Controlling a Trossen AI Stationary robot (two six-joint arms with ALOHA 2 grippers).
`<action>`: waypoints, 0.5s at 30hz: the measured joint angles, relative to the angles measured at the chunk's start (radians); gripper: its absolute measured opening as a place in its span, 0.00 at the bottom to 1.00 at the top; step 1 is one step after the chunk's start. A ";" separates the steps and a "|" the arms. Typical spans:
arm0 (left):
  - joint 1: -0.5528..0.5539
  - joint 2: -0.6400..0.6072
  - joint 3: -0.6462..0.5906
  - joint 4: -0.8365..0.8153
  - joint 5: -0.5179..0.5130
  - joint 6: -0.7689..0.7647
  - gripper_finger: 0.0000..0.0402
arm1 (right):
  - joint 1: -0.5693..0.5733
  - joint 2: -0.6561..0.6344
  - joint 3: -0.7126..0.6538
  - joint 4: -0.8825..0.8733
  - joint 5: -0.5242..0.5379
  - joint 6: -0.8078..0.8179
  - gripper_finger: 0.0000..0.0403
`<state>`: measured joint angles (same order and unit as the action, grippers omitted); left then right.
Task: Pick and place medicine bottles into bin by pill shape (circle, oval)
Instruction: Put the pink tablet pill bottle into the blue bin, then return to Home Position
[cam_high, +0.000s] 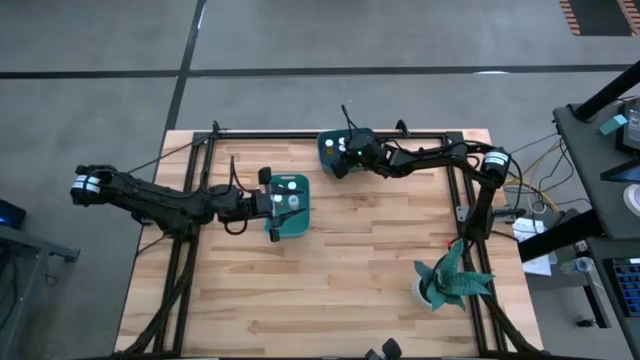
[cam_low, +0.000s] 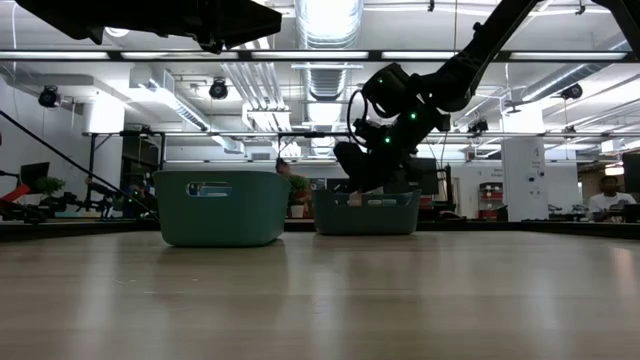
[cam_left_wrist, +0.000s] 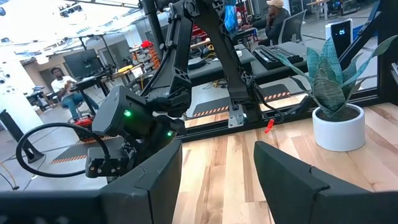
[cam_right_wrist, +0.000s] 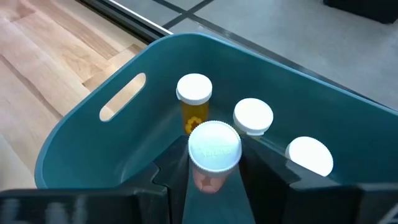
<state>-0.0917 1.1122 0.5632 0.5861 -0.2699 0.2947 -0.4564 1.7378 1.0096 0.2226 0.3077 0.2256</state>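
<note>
The right claw (cam_right_wrist: 214, 171) hangs inside the far teal bin (cam_right_wrist: 87, 134) at the back edge of the wooden bench (cam_high: 350, 280), its 2 fingers closed on a white-capped medicine bottle (cam_right_wrist: 214, 149). 3 more capped bottles (cam_right_wrist: 252, 116) stand upright on that bin's floor. The left claw (cam_left_wrist: 217, 180), fingers spread and holding nothing, hovers above the near teal bin (cam_high: 290, 205), where white caps show.
</note>
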 joint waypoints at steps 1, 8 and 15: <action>0.000 0.000 0.000 0.000 0.000 0.000 0.46 | 0.000 0.000 0.000 0.000 0.000 0.000 0.31; 0.000 0.000 0.000 0.000 0.000 0.000 0.46 | 0.000 0.000 0.000 0.000 0.000 0.002 0.40; 0.000 0.000 0.000 0.000 0.000 0.000 0.46 | 0.000 0.000 0.000 -0.001 0.000 0.002 0.44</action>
<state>-0.0918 1.1122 0.5632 0.5861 -0.2699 0.2951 -0.4564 1.7378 1.0095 0.2217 0.3077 0.2279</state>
